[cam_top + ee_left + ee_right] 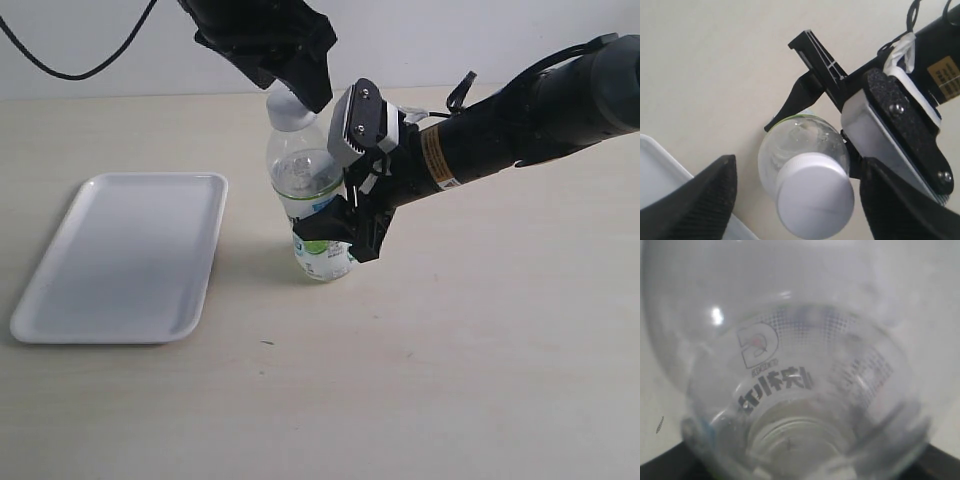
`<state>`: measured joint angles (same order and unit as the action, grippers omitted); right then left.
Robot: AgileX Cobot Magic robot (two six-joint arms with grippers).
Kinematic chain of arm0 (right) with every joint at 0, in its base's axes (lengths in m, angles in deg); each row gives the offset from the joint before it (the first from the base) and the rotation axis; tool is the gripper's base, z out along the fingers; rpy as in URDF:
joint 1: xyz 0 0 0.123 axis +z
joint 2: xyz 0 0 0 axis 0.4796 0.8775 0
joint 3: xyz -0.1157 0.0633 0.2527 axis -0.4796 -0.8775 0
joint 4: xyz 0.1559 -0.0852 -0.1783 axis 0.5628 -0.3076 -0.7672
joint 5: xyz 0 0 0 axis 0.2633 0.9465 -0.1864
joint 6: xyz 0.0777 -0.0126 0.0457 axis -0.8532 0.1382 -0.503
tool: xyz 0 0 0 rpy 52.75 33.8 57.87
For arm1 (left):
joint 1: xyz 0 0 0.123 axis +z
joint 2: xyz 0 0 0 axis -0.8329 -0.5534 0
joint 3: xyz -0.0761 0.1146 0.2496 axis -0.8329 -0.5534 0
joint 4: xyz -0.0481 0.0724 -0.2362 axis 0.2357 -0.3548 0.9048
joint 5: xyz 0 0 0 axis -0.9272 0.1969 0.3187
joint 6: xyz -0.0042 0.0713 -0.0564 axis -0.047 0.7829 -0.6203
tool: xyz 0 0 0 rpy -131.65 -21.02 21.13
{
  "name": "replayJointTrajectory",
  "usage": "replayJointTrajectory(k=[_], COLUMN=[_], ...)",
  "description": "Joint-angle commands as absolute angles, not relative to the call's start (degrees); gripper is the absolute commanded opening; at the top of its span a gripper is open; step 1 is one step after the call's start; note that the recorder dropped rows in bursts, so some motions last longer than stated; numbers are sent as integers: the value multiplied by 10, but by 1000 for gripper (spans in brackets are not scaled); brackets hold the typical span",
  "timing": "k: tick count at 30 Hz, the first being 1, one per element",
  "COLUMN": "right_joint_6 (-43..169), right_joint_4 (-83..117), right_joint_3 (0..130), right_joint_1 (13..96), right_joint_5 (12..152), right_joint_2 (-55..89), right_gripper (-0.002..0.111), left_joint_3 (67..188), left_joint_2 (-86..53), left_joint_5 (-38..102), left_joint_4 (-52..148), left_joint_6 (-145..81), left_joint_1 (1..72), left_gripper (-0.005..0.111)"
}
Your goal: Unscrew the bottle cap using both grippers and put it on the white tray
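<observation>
The clear bottle (308, 200) stands upright on the table with its white bottle cap (288, 108) on. My right gripper (338, 232) is shut on the bottle's labelled lower half, reaching in from the right. In the right wrist view the bottle (805, 365) fills the picture, and my right gripper (800, 472) shows only as black corners beside it. My left gripper (305, 92) hangs over the cap. In the left wrist view my left gripper (802, 202) is open, with the fingers (695, 200) on either side of the bottle cap (815, 192) and a gap beside it.
The white tray (120, 255) lies flat to the left of the bottle, a short way off; its corner (660, 165) shows in the left wrist view. A black cable (70, 70) hangs at the back left. The right arm (520, 125) stretches across the right of the table.
</observation>
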<state>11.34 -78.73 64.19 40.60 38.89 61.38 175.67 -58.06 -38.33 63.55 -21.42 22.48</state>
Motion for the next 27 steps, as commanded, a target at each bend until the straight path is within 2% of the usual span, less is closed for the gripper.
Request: replayJointTrajectory(k=[1, 20, 23, 27], right_joint_6=[112, 112, 112, 112], right_joint_4=[-797, -797, -797, -797], right_joint_3=[643, 643, 643, 643], right_joint_1=[407, 407, 407, 407], right_joint_5=[389, 388, 388, 388], right_joint_2=[612, 612, 612, 612], right_gripper=[0, 0, 0, 0], left_joint_3=[1754, 1735, 1735, 1735], left_joint_2=[-570, -571, -571, -571], left_joint_5=[-382, -382, -382, -382], left_joint_4=[635, 627, 629, 642], left_joint_6=[-220, -223, -227, -228], left_joint_1=[225, 224, 224, 224], left_gripper=[67, 65, 54, 28])
